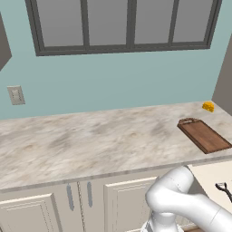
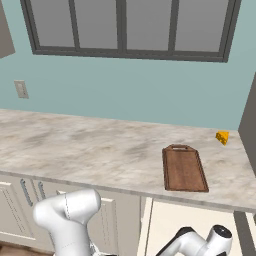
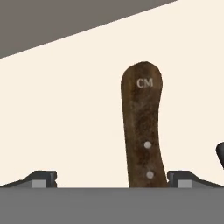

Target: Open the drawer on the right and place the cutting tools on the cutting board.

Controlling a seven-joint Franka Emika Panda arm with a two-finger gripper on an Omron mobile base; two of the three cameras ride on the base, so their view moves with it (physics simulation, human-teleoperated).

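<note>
The pincer (image 3: 111,179) is wide apart, grasping nothing, low inside the open drawer (image 1: 213,174). The knife (image 3: 143,127) handle lies between its fingers, closer to one. The peeler lies in the drawer. The board (image 2: 183,168) rests on the counter (image 2: 90,145).

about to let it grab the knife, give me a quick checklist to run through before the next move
1. Drawer open: ok, its pale interior shows below the counter edge.
2. Gripper open: ok, the fingertips stand wide apart in the hand view.
3. Knife handle between the fingertips: ok, though it sits close to one fingertip, not centred.
4. Nothing held yet: ok, the handle lies free on the drawer floor.
5. Cutting board ready for placing: ok, its surface is bare; the yellow object sits apart from it.
6. Peeler clear of the grasp: cannot tell, a dark shape shows at the edge of the hand view.
</note>
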